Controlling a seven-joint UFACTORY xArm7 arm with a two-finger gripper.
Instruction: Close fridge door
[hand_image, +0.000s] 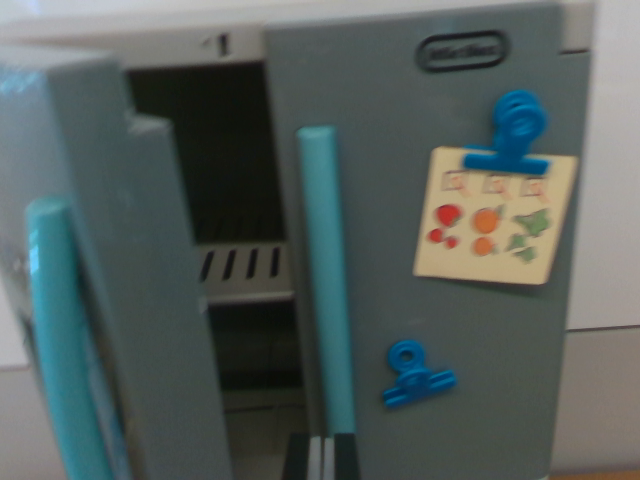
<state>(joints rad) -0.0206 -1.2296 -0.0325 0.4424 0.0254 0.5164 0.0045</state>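
At the frame's left, the open fridge door (120, 290) swings out toward me; light, stiff plastic, I'd judge, best pushed beside its teal handle (65, 350). At bottom centre my jaws (322, 457) barely show; state unclear.

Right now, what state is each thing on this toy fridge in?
Left door: swung open.
Right door: shut.
Shelf: bare, nothing seen on it.
Upper blue clip: holding a paper note.
Lower blue clip: holding nothing.
Fingers: at bottom edge, state unclear.
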